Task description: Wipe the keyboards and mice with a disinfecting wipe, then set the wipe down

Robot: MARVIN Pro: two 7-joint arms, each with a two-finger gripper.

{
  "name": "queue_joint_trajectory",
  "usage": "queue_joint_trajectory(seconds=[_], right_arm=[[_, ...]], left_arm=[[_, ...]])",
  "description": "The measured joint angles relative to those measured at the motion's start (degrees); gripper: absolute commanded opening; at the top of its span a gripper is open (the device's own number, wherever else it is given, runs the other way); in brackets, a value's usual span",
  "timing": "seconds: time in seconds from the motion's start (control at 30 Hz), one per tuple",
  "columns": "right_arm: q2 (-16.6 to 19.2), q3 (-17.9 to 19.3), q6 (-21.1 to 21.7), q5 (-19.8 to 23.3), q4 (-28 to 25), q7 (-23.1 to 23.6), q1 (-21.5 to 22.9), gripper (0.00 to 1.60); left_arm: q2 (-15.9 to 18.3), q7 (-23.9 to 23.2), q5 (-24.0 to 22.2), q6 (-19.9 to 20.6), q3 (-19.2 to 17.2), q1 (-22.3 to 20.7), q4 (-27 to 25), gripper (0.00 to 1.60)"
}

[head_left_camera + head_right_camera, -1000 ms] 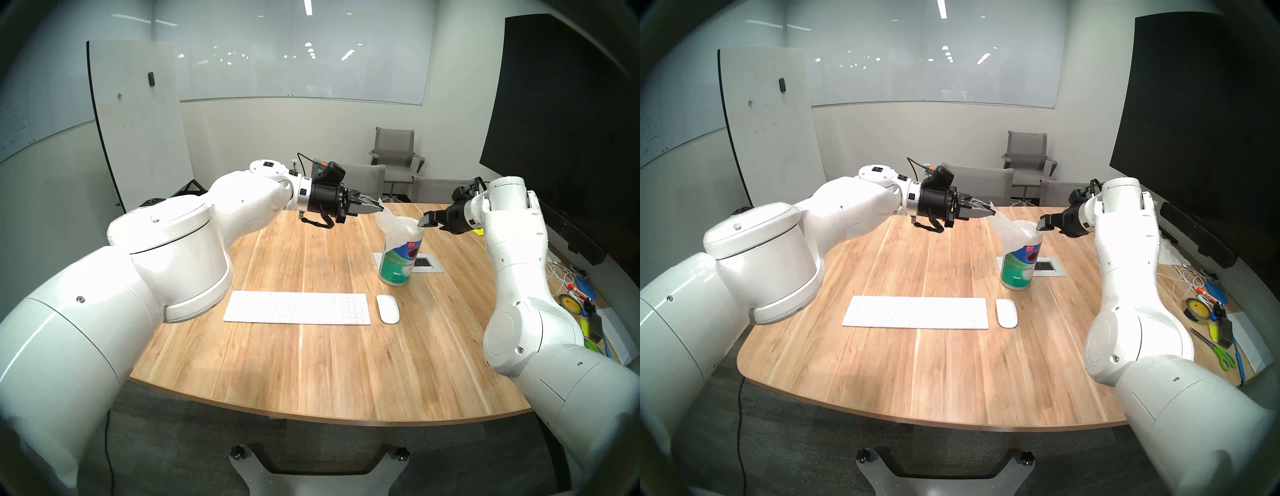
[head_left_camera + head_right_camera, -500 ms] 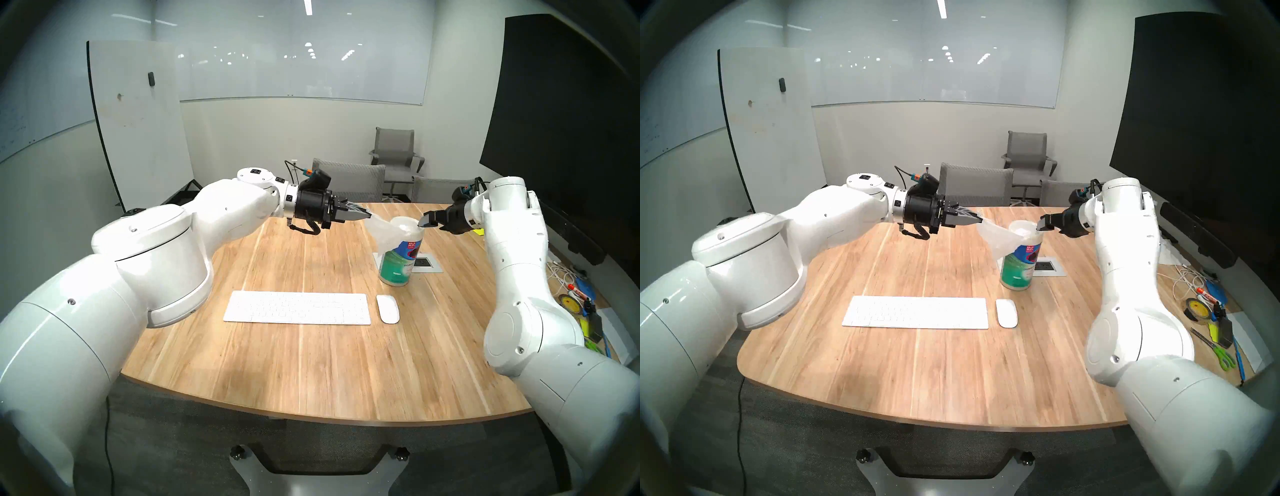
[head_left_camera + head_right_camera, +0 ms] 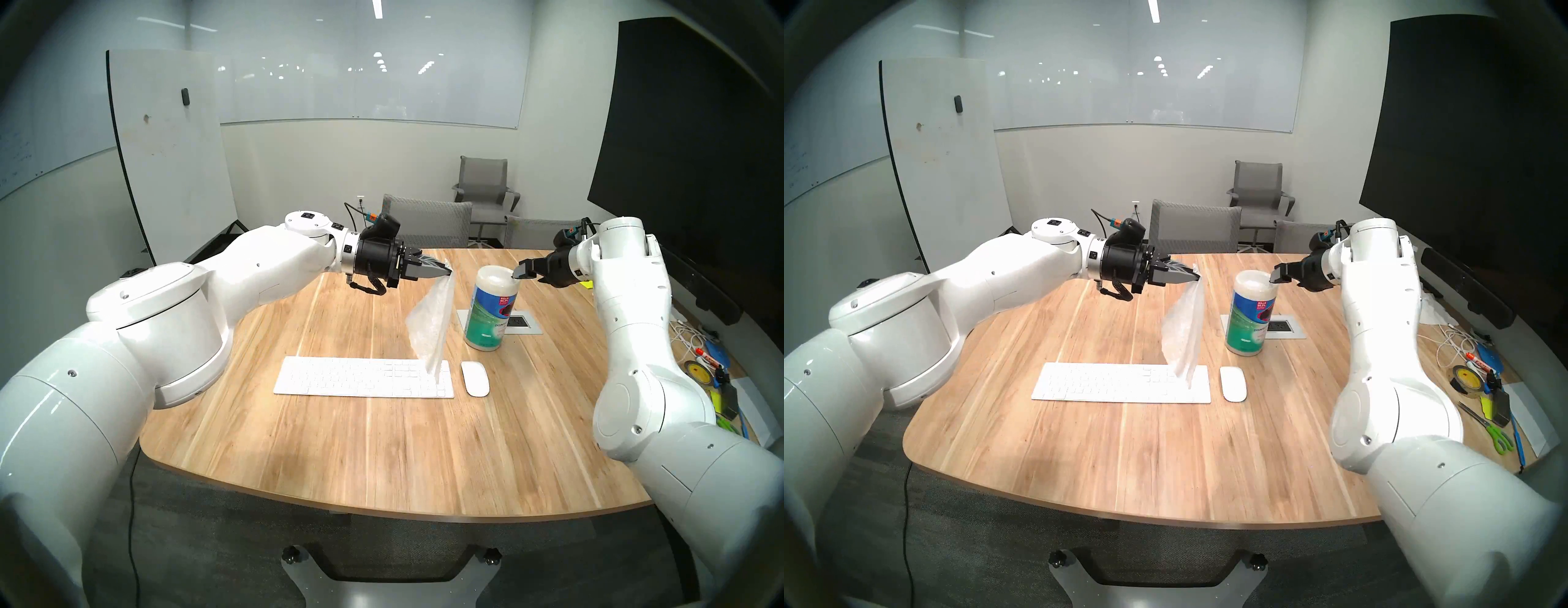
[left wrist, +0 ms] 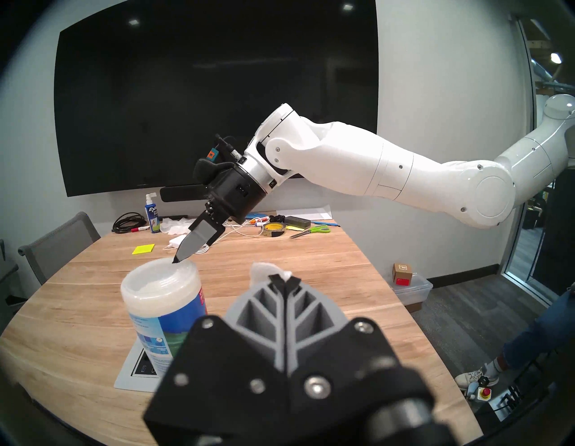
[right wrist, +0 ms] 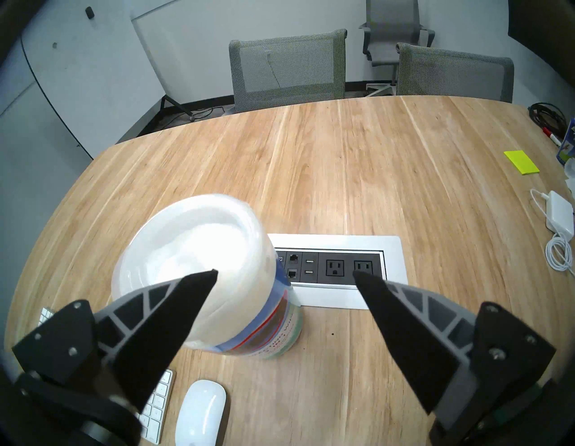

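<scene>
Head view: the left gripper (image 3: 446, 268) pinched the limp wipe (image 3: 430, 327) by its top corner, dangling over the keyboard (image 3: 364, 378); it looked light and floppy. Right wrist view: the right gripper (image 5: 284, 274) fingers (image 5: 189, 291) were spread at the canister (image 5: 199, 268).

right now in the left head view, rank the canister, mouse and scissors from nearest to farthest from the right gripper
1. canister: directly under the right gripper, one fingertip at its top rim.
2. mouse: nearer the robot, beside the keyboard's right end.
3. scissors: far right table edge, behind the right arm; better seen in the right head view.
</scene>
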Motion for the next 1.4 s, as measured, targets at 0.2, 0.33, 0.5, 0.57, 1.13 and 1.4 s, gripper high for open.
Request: queue_joint_trajectory(seconds=[0.2, 0.33, 0.5, 0.57, 1.13, 1.4], right_arm=[[0.02, -0.04, 0.0, 0.06, 0.02, 0.0, -0.01, 1.6], [0.04, -0.06, 0.0, 0.1, 0.03, -0.01, -0.01, 1.6], [0.07, -0.11, 0.0, 0.14, 0.04, 0.0, -0.02, 1.6], [0.08, -0.13, 0.0, 0.16, 0.04, 0.0, -0.02, 1.6], [0.2, -0.41, 0.0, 0.34, 0.0, 0.02, -0.05, 1.6], [0.25, -0.5, 0.0, 0.45, 0.0, 0.02, -0.07, 1.6]], left_arm=[[3.44, 2.68, -0.46, 0.7, -0.42, 1.77, -5.48, 0.0], [6.23, 5.77, -0.81, 1.15, -0.82, 3.21, -9.29, 0.0], [9.51, 11.21, -1.28, 1.32, -1.63, 4.84, -12.93, 0.0], [10.46, 13.16, -1.37, 1.32, -1.87, 5.33, -13.79, 0.0], [17.06, 25.54, -2.52, 4.66, -2.51, 9.09, -23.16, 0.0], [19.51, 28.06, -3.42, 7.61, -2.43, 10.55, -26.54, 0.0]])
